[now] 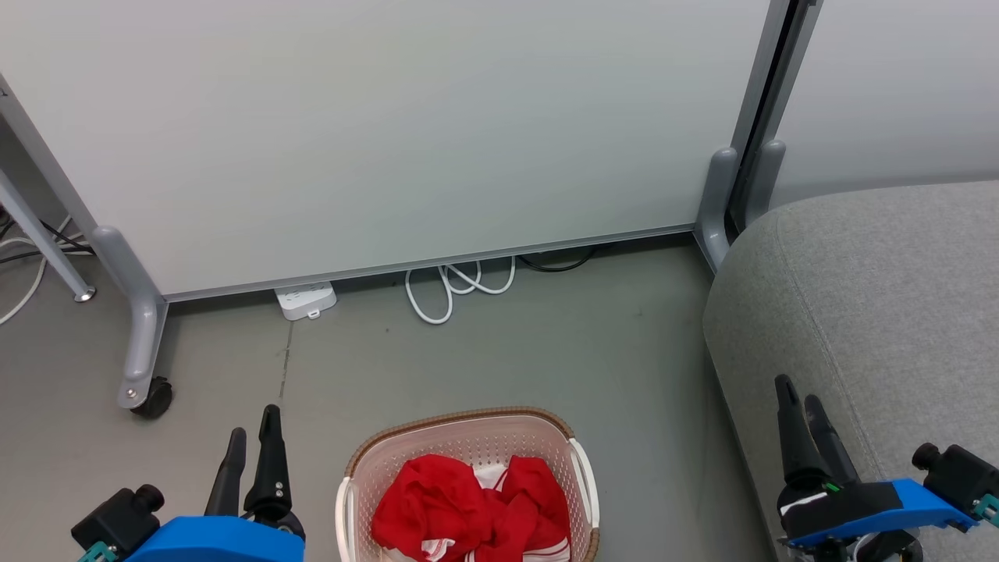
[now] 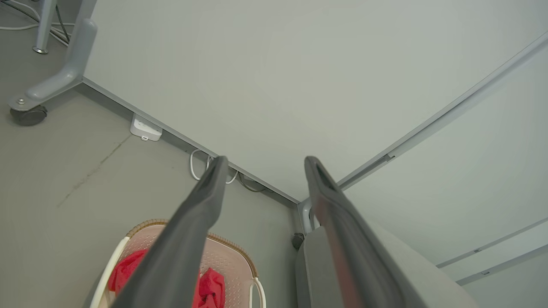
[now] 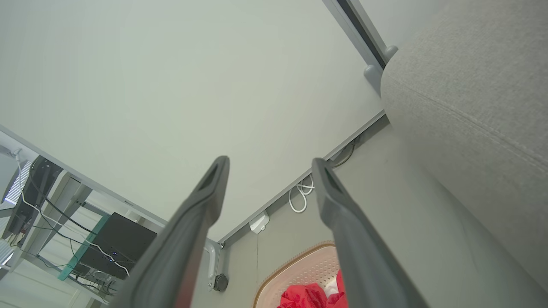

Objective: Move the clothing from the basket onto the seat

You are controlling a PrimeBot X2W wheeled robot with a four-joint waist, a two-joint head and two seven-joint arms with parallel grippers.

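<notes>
- Places the basket (image 1: 460,417) on the grey floor (image 1: 546,351) at near centre, upright, with a brown woven-look rim over pale pink perforated walls and white handles at its left and right sides.
- Finds the clothing (image 1: 468,507) bunched inside that basket: bright red folds in two heaps, a white patch between them, and white striped trim toward the near edge.
- Sets the seat (image 1: 882,312) at right: a large grey woven cushion with a rounded far-left corner and a seam line running near to far. Stands apart from the basket, with a strip of floor between.
- Shows the left end effector (image 1: 254,425) at near left, just left of the basket, with dark fingers pointing far. Spreads them wide in the left wrist view, nothing between them.
- Shows the right end effector (image 1: 798,392) at near right, against the seat's left part in the head view; cannot tell whether it touches the cushion. Gapes wide in the right wrist view, gripping nothing.
- Backs the scene with a pale partition panel (image 1: 390,133) on grey feet, with a caster wheel (image 1: 154,398) at left. Lays a white power strip (image 1: 306,300) and a looped white cable (image 1: 456,289) on the floor along the panel's lower edge.
</notes>
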